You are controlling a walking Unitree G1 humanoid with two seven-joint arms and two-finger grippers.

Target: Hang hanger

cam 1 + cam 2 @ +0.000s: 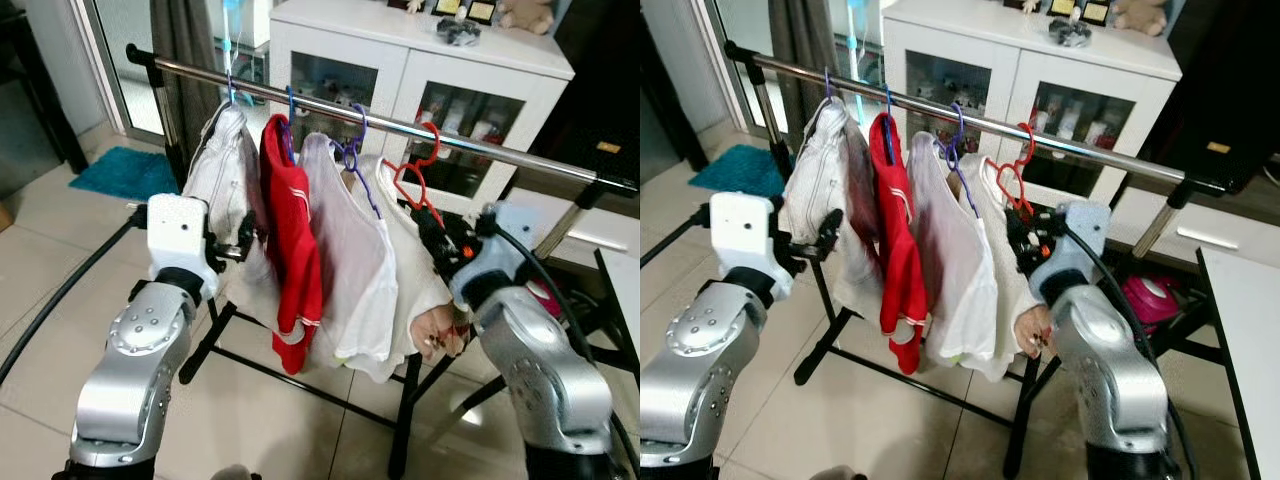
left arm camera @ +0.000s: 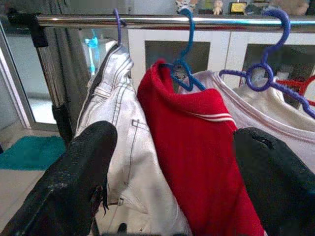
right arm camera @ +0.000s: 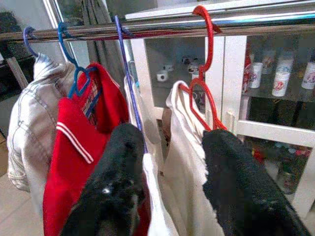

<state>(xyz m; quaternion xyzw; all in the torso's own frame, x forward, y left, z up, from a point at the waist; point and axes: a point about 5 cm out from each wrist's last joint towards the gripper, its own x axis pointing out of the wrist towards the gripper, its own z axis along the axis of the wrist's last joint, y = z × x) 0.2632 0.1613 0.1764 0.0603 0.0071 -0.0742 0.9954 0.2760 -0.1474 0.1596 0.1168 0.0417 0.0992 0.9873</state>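
A red hanger (image 3: 205,59) carrying a cream garment (image 3: 184,162) has its hook over the chrome rail (image 1: 400,125), rightmost in the row. My right gripper (image 3: 172,135) is open just below it, with the garment's shoulder and the hanger's arm between its fingers (image 1: 432,232). Left of it hang a white shirt on a purple hanger (image 1: 352,150), a red shirt (image 1: 295,240) on a blue hanger and a white jacket (image 1: 222,160). My left gripper (image 2: 174,132) stands open in front of the jacket and red shirt, touching neither.
The rail stands on a black frame (image 1: 400,420) over a tiled floor. A white glass-door cabinet (image 1: 420,70) is right behind it, and a grey curtain (image 1: 185,40) hangs at the back left. A teal mat (image 1: 125,170) lies on the floor to the left.
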